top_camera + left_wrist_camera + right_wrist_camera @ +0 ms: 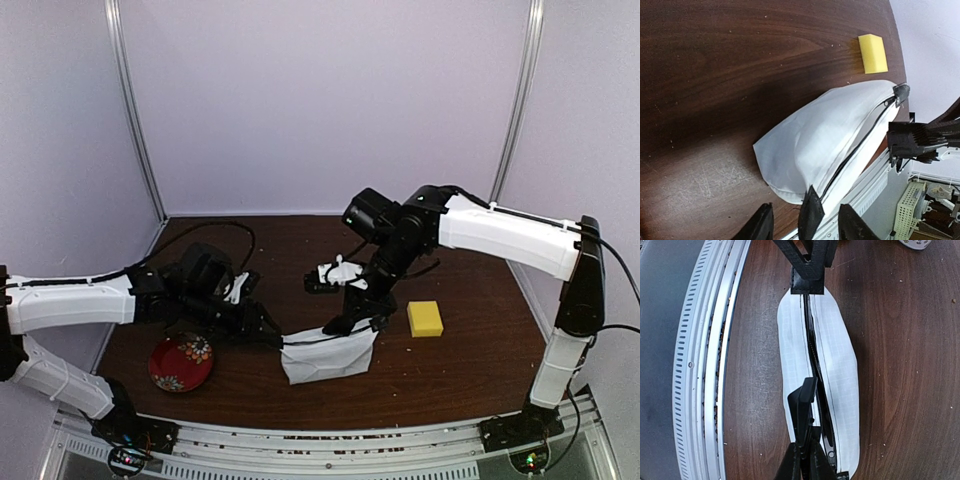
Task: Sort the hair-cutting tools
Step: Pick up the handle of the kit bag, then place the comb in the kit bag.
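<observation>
ok so both claws are at the white pouch (325, 362), one at each end, and it's held over the wooden table (450, 375) by just the right one. the left claw (811, 210) is part open around the black tab (807, 282) at its end of the pouch. the right claw (805, 410) is squeezed tight on the zipper edge at the other end, so the black zipper (814, 340) runs in a pretty straight line from one claw to the other. a yellow sponge (424, 318) sits on the wood just to the right of the right claw, apart from the pouch. a red flowery plate (181, 362) lies on the near side of the left claw, under its wrist. the metal rail (715, 365) runs along the table edge on the near side of both claws. as for the hair-cutting tools, honestly can't tell where they are, none of the three cameras gives a view of them
</observation>
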Controlling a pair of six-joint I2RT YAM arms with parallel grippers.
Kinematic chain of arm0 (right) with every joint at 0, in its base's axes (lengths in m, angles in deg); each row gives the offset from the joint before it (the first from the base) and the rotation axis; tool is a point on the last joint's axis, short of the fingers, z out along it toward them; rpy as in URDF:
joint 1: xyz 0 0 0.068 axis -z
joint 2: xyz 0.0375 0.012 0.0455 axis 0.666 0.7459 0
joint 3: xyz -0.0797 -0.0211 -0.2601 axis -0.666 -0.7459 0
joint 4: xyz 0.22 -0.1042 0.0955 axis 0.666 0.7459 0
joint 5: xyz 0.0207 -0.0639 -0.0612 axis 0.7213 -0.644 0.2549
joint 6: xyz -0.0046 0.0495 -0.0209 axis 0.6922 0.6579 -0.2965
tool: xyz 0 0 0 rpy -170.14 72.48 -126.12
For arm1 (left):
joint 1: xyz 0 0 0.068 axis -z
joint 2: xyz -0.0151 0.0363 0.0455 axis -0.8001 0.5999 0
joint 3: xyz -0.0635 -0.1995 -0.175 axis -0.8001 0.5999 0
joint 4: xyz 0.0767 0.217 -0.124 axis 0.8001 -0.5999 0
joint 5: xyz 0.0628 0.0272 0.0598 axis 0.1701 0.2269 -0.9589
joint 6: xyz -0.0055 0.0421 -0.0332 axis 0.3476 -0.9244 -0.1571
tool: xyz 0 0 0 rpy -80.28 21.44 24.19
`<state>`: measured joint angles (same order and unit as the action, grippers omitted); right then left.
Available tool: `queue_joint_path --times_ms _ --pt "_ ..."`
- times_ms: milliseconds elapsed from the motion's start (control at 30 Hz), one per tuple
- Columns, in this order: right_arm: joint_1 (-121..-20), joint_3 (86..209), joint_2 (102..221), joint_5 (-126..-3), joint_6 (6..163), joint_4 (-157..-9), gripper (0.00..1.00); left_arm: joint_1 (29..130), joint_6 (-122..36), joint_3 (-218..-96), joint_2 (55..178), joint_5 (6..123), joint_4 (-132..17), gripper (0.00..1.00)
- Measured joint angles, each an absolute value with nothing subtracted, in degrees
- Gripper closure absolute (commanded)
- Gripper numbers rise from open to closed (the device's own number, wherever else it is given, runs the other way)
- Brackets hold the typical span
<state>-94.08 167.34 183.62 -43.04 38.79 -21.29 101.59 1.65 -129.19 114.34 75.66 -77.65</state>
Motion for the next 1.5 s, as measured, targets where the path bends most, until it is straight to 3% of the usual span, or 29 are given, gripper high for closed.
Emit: queue_joint_path --times_ms 300,467,567,1167,1500 --pt "-94.2 167.5 184.1 -43.9 38.5 -21.0 1.0 101.6 0.6 -131.2 115.1 77.6 -79.3 0.74" --pt "-94.6 168.1 185.8 -44.1 38.4 -20.4 1.0 101.6 1.1 -131.2 116.2 79.1 -78.0 0.94" --pt "-94.8 169.0 186.8 -44.4 38.3 -20.0 1.0 101.6 1.0 -131.0 116.2 79.4 -77.1 1.0" --pt "-99.0 171.1 189.4 -47.8 36.8 -17.5 1.0 101.6 4.0 -122.9 108.3 76.1 -68.0 1.0" --pt "-99.3 172.3 192.0 -56.7 41.7 -19.4 1.0 101.8 4.1 -121.8 108.6 76.1 -65.3 1.0"
